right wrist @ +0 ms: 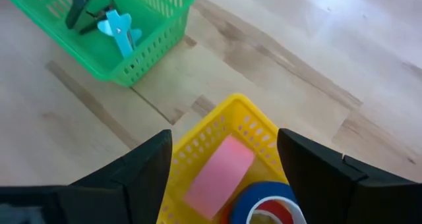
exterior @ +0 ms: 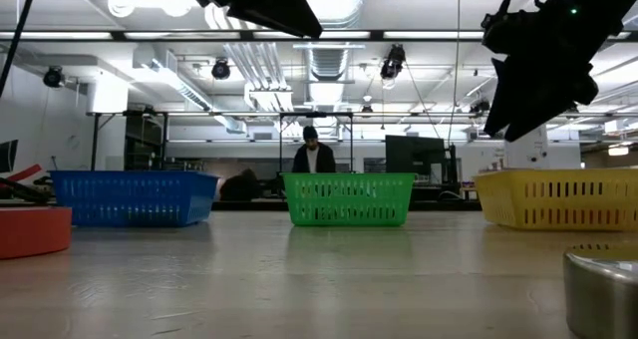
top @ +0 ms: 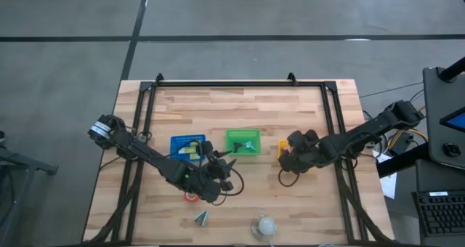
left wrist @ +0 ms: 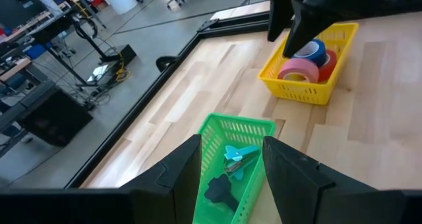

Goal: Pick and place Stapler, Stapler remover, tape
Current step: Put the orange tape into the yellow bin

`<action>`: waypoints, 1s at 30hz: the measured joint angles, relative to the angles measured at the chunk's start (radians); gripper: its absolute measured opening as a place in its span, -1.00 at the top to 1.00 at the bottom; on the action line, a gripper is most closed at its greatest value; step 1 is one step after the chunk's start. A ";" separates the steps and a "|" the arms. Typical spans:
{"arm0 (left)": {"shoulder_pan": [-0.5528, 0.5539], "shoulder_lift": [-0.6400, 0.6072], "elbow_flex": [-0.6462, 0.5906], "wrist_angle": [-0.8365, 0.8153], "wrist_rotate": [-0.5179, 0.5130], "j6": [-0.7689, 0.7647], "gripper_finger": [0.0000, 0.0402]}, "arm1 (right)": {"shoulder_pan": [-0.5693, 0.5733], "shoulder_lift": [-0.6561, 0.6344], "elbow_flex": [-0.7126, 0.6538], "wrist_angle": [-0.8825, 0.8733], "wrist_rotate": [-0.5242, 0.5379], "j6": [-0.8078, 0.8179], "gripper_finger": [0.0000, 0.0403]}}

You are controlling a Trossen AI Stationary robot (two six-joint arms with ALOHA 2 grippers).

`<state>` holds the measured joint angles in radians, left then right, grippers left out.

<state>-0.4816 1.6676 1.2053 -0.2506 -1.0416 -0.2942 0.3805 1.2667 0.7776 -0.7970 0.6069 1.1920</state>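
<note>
My left gripper (left wrist: 232,145) is open and hovers near the green basket (top: 242,142), which holds a teal stapler remover (left wrist: 239,153) and a black one (left wrist: 221,191). My right gripper (right wrist: 224,141) is open above the yellow basket (top: 283,147), where a pink tape roll (right wrist: 219,174), a blue roll (right wrist: 270,201) and a red roll (left wrist: 328,60) lie. Another red tape roll (top: 191,196) lies flat on the table under my left arm. A further stapler remover (top: 201,218) lies near the table's near edge. The stapler does not show plainly.
The blue basket (top: 187,145) stands left of the green one, with pale items inside. A white ball (top: 266,225) sits on a grey metal base (exterior: 603,289) at the near edge. A black frame (top: 218,82) borders the table. A person stands in the room beyond (exterior: 313,155).
</note>
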 joint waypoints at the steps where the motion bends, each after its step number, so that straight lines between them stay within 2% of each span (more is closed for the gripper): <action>1: 0.000 0.000 0.000 -0.006 0.000 -0.001 0.18 | 0.000 -0.004 0.000 0.002 0.001 -0.003 -0.34; 7: 0.000 0.000 0.000 -0.015 -0.003 -0.013 0.18 | 0.013 -0.033 0.000 0.039 0.006 -0.044 -0.29; 12: 0.000 0.000 -0.001 -0.025 -0.003 -0.015 0.18 | 0.034 -0.069 0.000 0.107 0.049 -0.108 -0.24; 24: 0.000 0.000 -0.011 -0.035 -0.004 -0.024 0.18 | 0.093 -0.138 0.000 0.410 0.085 -0.396 -0.24; 30: 0.000 0.000 -0.029 -0.036 -0.003 -0.056 0.18 | 0.100 -0.141 0.001 0.446 0.085 -0.438 -0.24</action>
<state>-0.4816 1.6676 1.1760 -0.2871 -1.0451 -0.3503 0.4805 1.1258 0.7784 -0.3512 0.6920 0.7536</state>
